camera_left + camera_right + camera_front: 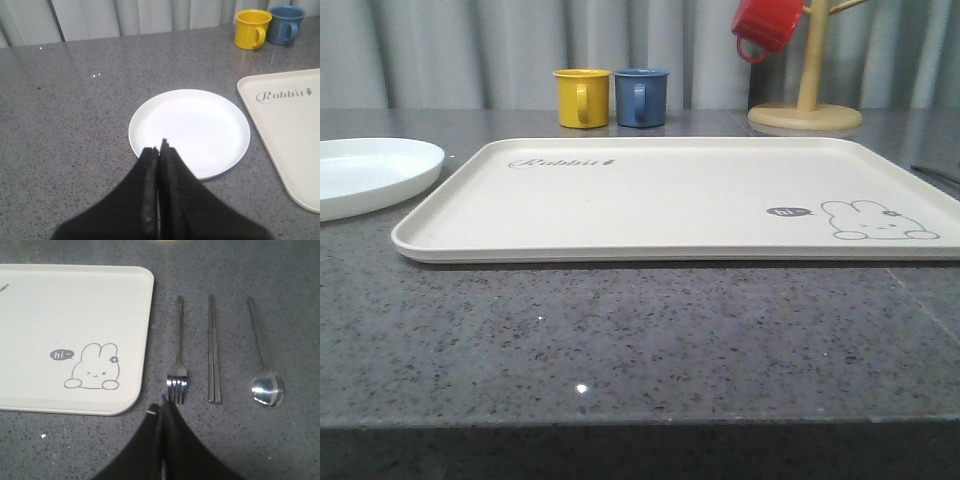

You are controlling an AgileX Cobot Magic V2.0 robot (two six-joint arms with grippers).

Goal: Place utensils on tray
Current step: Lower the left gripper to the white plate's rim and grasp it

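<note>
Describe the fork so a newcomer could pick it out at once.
Find the cream tray with the bunny drawing. On the grey counter beside its bunny end lie three silver utensils in a row. The fork is the nearest to the tray, with tines, unlike the flat chopsticks and the round-bowled spoon.

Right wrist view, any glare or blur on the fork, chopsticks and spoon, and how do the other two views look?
Right wrist view: dim; the spoon bowl and fork tines catch bright glints, the chopsticks stay readable, the gripper is a dark blur. Left wrist view: the plate is nearly blown out white. Front view: one small light spot on the table, soft focus on the mugs.
</note>
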